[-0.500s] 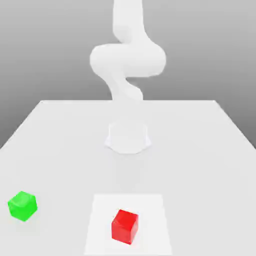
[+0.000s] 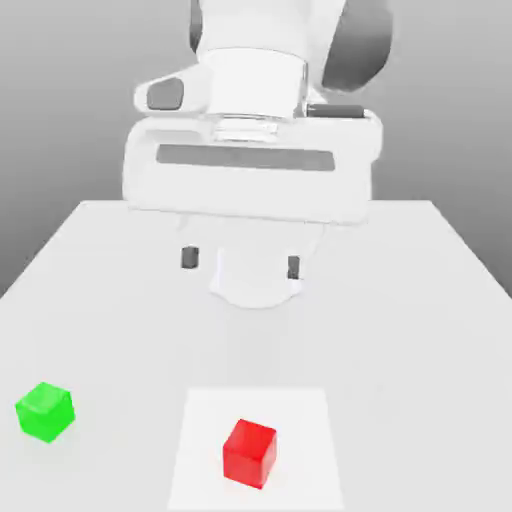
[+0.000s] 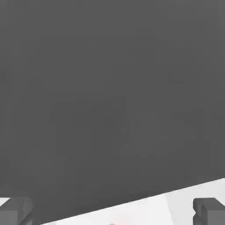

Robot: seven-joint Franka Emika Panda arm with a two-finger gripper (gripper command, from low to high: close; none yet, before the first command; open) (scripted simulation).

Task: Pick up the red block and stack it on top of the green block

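2 blocks apart, red block (image 2: 249, 453) (on pale patch (image 2: 200, 470)), green block (image 2: 45, 411)

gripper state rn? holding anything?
Gripper: open, fingers spread wide, holding nothing. It hangs above the table; the red block and the green block both sit on the table, untouched.
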